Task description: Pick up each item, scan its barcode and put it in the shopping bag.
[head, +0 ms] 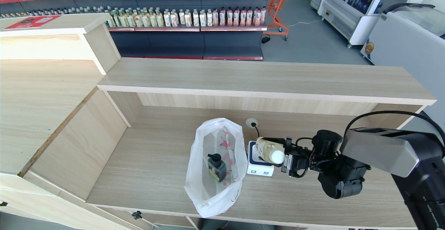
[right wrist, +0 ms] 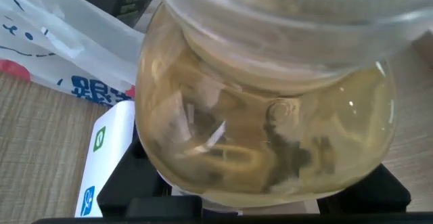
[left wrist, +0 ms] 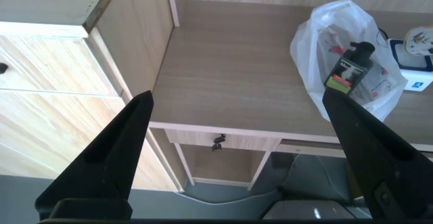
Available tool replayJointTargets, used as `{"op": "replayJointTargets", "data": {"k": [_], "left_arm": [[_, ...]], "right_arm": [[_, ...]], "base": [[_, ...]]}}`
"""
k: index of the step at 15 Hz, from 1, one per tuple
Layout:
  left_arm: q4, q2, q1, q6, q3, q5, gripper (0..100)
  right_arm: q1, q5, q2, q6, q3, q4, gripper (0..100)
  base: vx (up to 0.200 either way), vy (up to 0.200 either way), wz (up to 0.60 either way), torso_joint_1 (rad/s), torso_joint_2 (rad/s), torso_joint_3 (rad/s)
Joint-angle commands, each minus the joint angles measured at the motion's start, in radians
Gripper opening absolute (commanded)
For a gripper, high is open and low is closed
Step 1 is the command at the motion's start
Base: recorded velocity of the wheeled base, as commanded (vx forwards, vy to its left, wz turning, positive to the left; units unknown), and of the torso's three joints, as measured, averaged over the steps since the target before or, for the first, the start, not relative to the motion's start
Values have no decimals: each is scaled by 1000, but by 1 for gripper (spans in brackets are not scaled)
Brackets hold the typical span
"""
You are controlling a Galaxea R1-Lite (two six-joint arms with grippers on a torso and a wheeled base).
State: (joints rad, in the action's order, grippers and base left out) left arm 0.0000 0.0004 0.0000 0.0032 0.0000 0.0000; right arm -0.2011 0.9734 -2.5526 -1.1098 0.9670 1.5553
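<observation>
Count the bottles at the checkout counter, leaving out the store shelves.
2. A dark pump bottle stands inside the bag; a pale bottle is held by the right tool above the scanner. The bag may hide more.

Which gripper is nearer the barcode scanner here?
Right. The right gripper holds the bottle over the scanner; the left gripper hangs open off the counter's front edge, on the far side of the shopping bag.

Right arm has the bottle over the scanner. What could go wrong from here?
1. The bottle lies sideways in the right fingers; being smooth and round, it may slip onto the scanner.
2. The bag is soft, with a pump bottle already inside; the drop may snag the rim or knock it.
</observation>
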Motion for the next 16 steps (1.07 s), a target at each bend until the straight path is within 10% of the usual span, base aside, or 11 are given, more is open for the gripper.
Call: {"op": "replayJointTargets", "data": {"k": [1,5,8,12,16], "left_arm": [[0,0,0,0,0,0,100],[0,0,0,0,0,0,100],[0,0,-2,0,0,0,100],[0,0,0,0,0,0,100],[0,0,0,0,0,0,100]], "right_arm": [[-1,-1,-18,1,9,-3,0],[-1,-2,34,47,2,5,0],[-1,-33,318,364,-114,-8,0],[-31,-447,640,719,-258,-343,0],[-158,-558,491,901,-87,-408,0]], "base": [[0,0,0,0,0,0],[0,0,0,0,0,0],[0,0,0,0,0,0],[0,0,0,0,0,0],[0,0,0,0,0,0]]}}
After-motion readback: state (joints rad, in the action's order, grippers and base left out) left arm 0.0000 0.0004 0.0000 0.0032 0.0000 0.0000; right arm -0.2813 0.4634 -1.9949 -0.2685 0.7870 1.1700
